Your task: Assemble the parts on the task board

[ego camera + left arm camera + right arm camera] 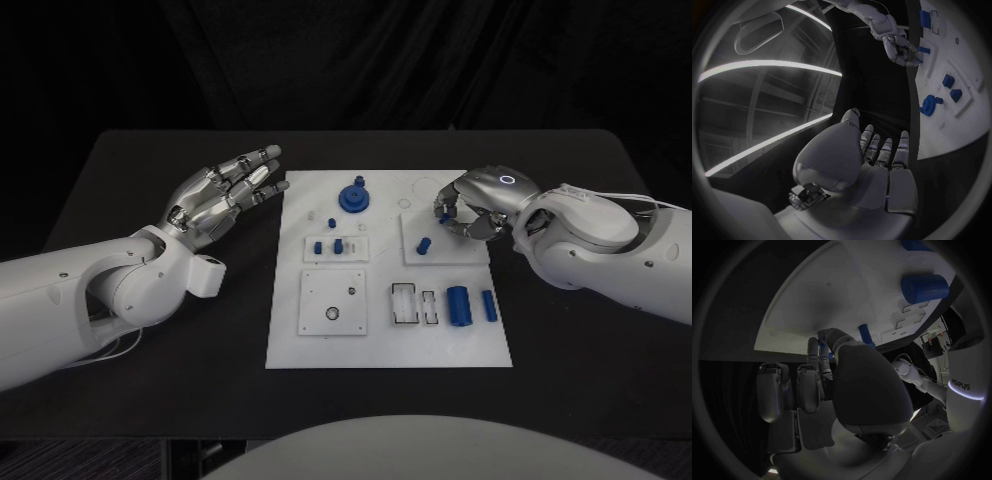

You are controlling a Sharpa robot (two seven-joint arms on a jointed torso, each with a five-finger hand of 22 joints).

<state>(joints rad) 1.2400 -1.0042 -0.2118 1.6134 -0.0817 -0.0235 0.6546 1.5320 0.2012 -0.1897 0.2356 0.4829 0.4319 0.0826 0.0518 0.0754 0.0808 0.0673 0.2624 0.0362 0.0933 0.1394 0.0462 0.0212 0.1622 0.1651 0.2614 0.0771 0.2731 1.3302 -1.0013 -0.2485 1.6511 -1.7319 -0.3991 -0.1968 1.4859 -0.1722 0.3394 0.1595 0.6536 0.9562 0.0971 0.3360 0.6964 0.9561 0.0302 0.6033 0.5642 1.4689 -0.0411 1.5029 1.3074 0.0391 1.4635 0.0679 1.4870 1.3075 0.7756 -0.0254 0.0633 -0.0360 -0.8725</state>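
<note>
- The task board (387, 330) lies in the middle of the black bench (159, 330), with several sub-plates on it.
- Already seated, as far as can be judged: a blue gear-like part (353, 196) stands at about 12 o'clock on the board, and small blue pegs (329, 246) stand in the plate at 9 o'clock from the board's centre.
- A short blue peg (424, 245) stands upright in the plate at 2 o'clock, just below the right hand.
- Still loose, it seems: a large blue cylinder (459, 306) and a slimmer blue bar (489, 305) lie flat at about 4 o'clock, beside an empty slotted frame (413, 304).
- The plate with holes (333, 301) at 7 o'clock holds nothing blue.
- The right hand (472, 207) hovers over the board's 1 o'clock corner, fingers (820, 360) curled in; the right wrist view shows a small blue piece at the fingertips, but whether it is pinched I cannot tell.
- The left hand (227, 194) floats off the board at 10 o'clock, fingers (879, 150) straight, close together, holding nothing.
- My estimate: roughly half done.
</note>
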